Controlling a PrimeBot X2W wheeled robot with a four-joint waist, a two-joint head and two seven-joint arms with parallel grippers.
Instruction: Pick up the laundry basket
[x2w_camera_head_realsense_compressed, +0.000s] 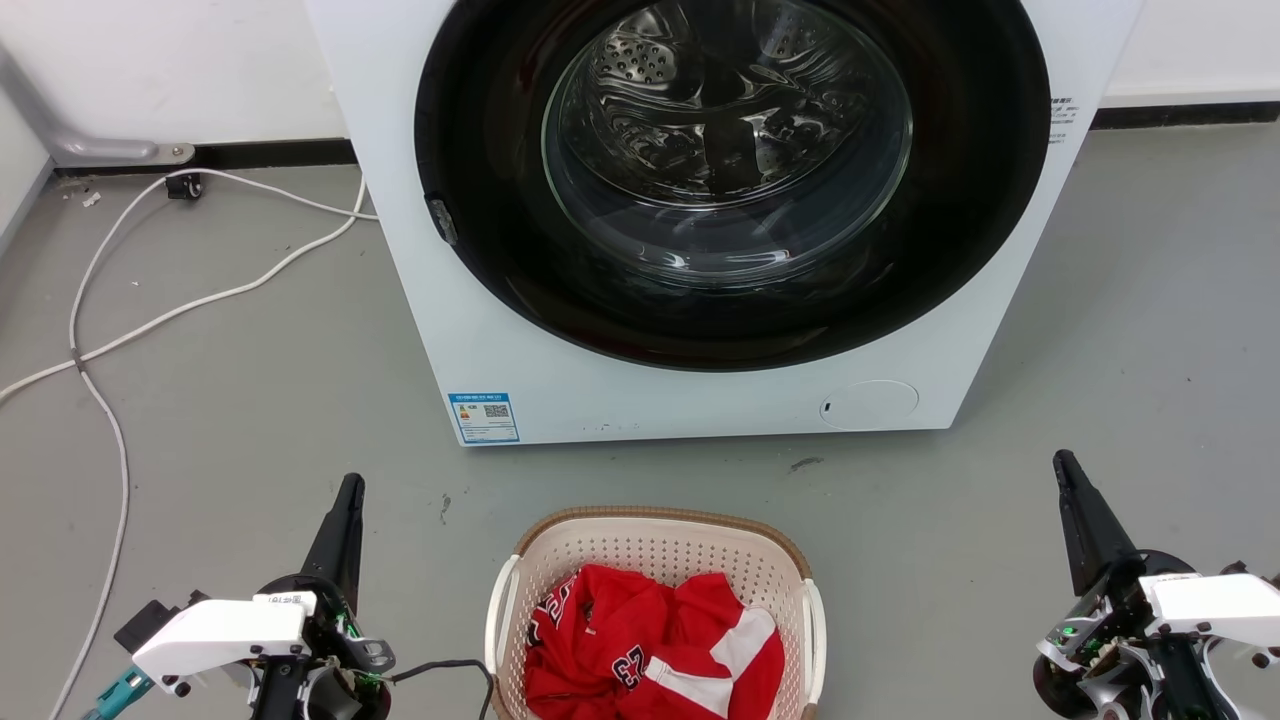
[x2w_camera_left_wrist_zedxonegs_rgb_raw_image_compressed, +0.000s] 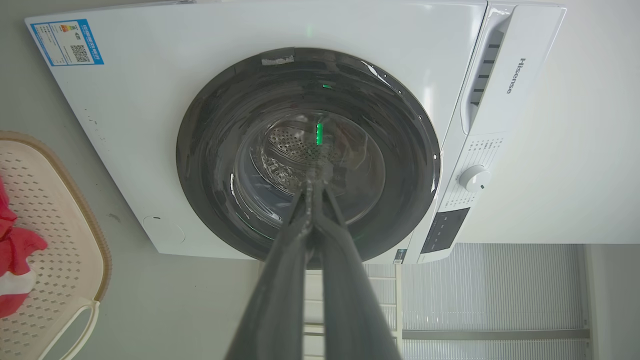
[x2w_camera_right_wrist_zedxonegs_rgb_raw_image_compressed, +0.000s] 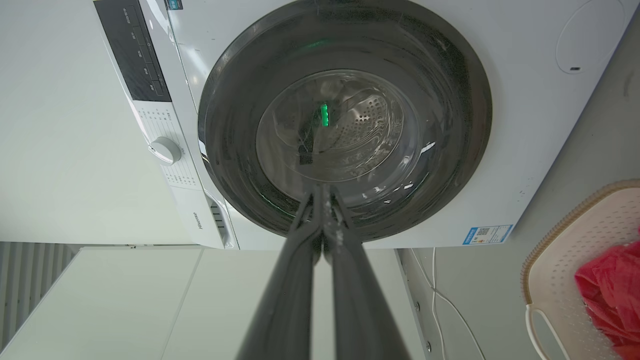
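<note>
Cream laundry basket (x2w_camera_head_realsense_compressed: 655, 514): stands on the grey floor (x2w_camera_head_realsense_compressed: 250, 420) in front of the washing machine (x2w_camera_head_realsense_compressed: 480, 340), apart from it and between the two grippers. The head view cuts off its near end.
Load: a red and white garment (x2w_camera_head_realsense_compressed: 650, 650) lies heaped inside, below the brown rim.
Left gripper (x2w_camera_left_wrist_zedxonegs_rgb_raw_image_compressed: 312, 186): fingers pressed together, nothing held. It is off the basket's left side and clear of it.
Right gripper (x2w_camera_right_wrist_zedxonegs_rgb_raw_image_compressed: 324, 191): fingers pressed together, nothing held. It is well apart from the basket's right side.
Fault, closed fingers: neither gripper can take a handle as it stands. Descending without spreading first would push the basket away.
Fault, thin handles: the left handle (x2w_camera_head_realsense_compressed: 494, 620) and right handle (x2w_camera_head_realsense_compressed: 817, 630) are slim white loops. A shallow or off-centre pinch may slip.
Fault, uneven lift: one side rising first tilts the basket, and the garment may slide out.
Fault, dark cable (x2w_camera_head_realsense_compressed: 450, 665): it appears to end close to the left handle, though contact cannot be confirmed. It may snag.
Fault, forward swing: the machine's front panel is near, so a carried basket may strike it.
Fault, white cord (x2w_camera_head_realsense_compressed: 200, 300): it trails on the floor to the left and may catch if the base travels that way.
</note>
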